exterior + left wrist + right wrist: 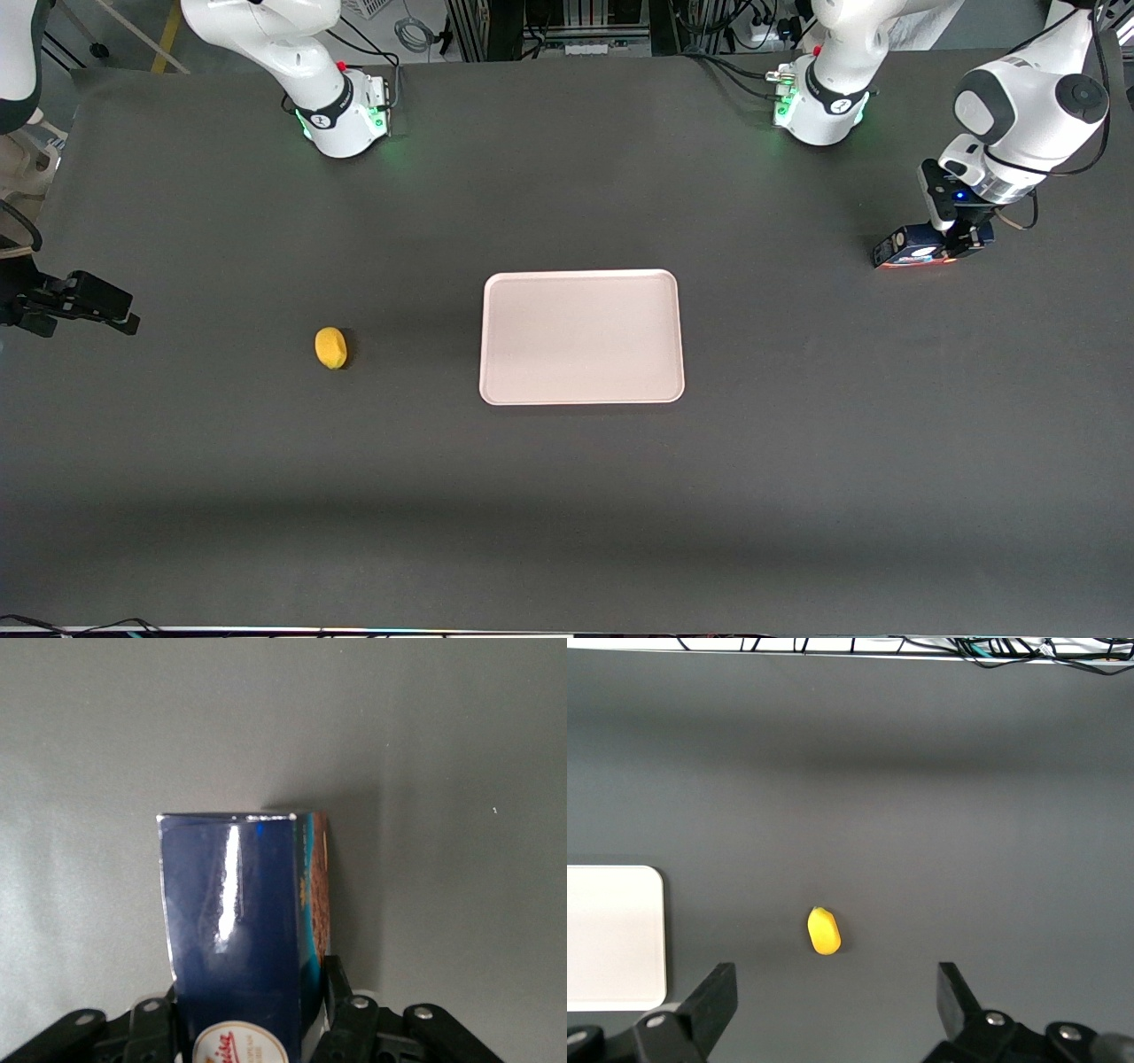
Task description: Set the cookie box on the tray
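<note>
The gripper is clamped on the cookie box down at the working arm's end of the table, well apart from the tray. Nothing sits in that pink tray; a yellow lump lies toward the parked arm's end.

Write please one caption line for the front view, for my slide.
Left gripper shut on the cookie box at the working arm's end of the table, apart from the empty pink tray.

White glossy arm with dark grey joint caps, black gripper with silver screws on its fingers, thin black cable looping off the wrist.
</note>
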